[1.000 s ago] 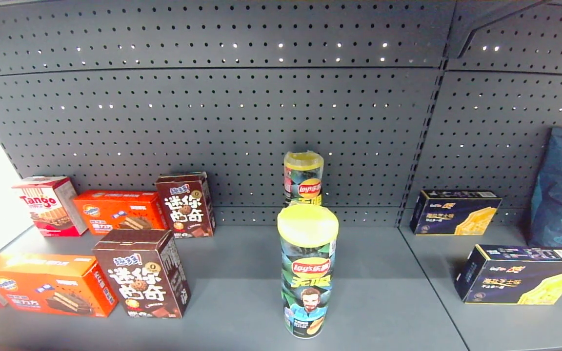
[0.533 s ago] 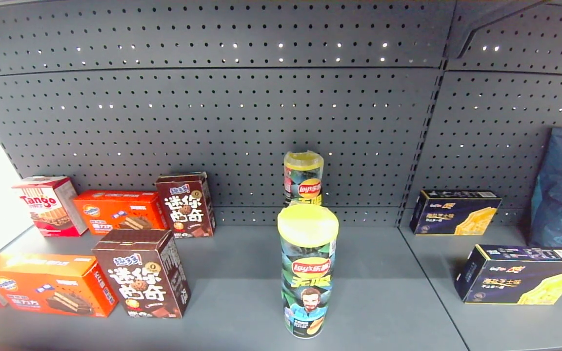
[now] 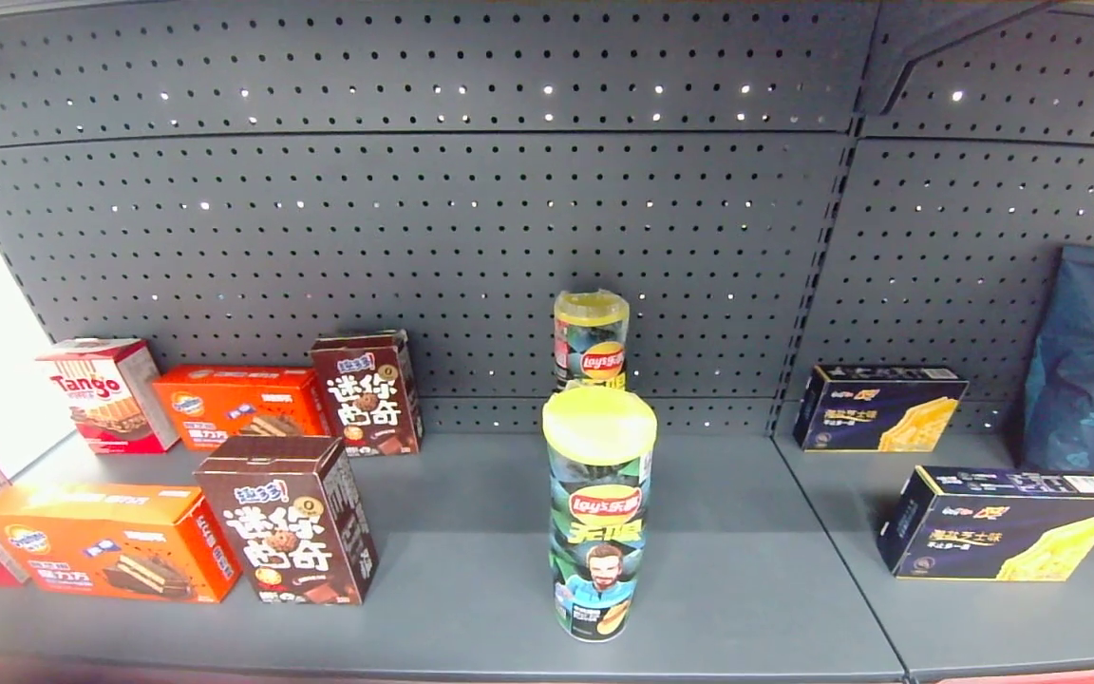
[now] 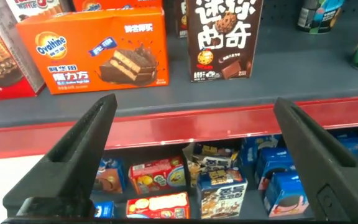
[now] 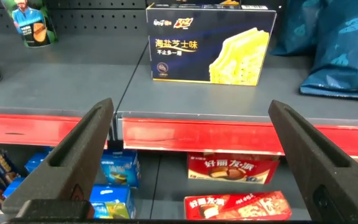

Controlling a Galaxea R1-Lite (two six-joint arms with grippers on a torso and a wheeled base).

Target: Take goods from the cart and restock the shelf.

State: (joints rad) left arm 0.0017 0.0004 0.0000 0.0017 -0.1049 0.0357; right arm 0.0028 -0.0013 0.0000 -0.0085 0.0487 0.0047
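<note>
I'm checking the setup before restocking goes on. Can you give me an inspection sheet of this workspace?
Surface: grey shelf, bare patches between goods.
Job's things: chip cans upright, one behind the other; brown boxes, orange boxes and dark blue boxes each stand two deep.
Clutter: nothing seen.
Grippers: left gripper and right gripper open, empty, in front of the shelf's red edge.
Cables: nothing seen.
Surroundings: pegboard behind; blue bags at the right; lower boxes underneath.

Lower half of rear can behind front can; blue bags partly off-frame.
</note>
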